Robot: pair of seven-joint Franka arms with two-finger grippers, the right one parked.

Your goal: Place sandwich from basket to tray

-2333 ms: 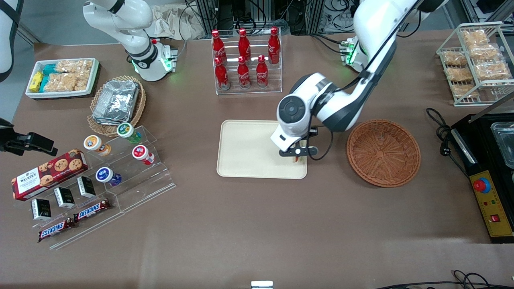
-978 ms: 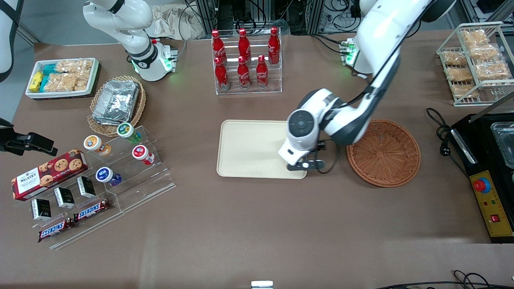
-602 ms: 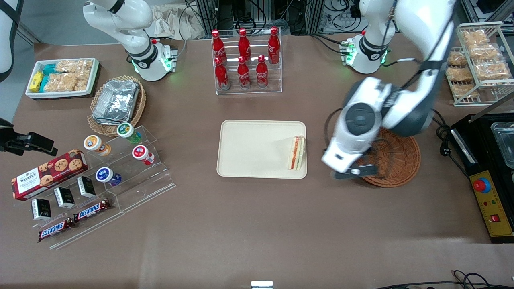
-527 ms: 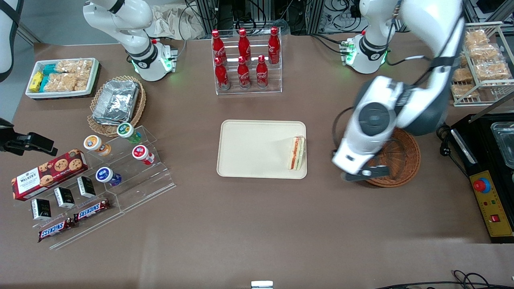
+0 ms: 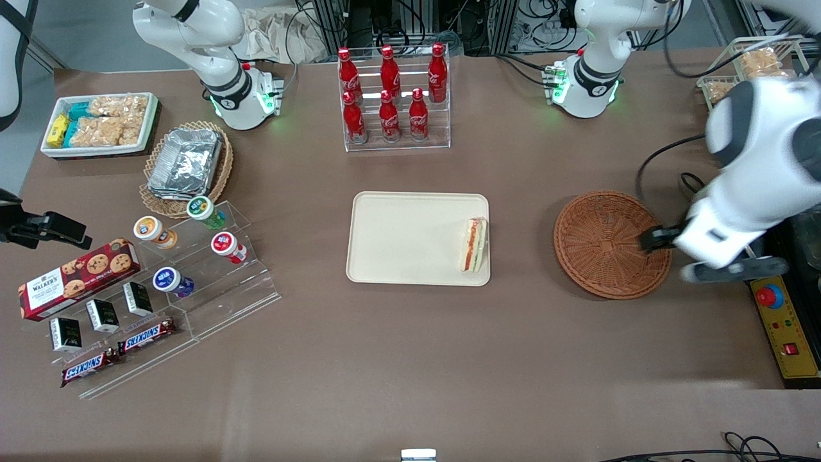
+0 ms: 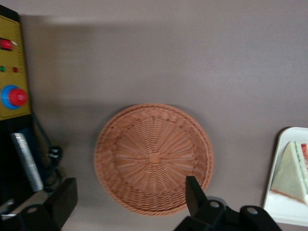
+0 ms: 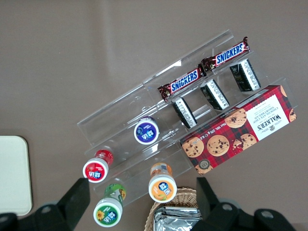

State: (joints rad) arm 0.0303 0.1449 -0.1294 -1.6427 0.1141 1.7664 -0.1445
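1. Sandwich (image 5: pixel 475 245) lay on tray (image 5: pixel 397 237), long axis running toward the front camera.
2. Gripper (image 6: pixel 130 204) hovered above basket (image 5: pixel 603 244), fingers (image 6: pixel 193 194) spread wide, holding nothing.

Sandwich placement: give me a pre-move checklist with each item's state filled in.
1. Sandwich lies on the tray, inside the rim at the edge nearest the basket: ok.
2. Basket holds nothing more: ok.
3. Gripper open and carrying nothing: ok.
4. Gripper is away from the tray, raised above the table toward the working arm's end, near the basket's edge: ok.
5. Sandwich fully flat, not leaning on the rim: cannot tell.
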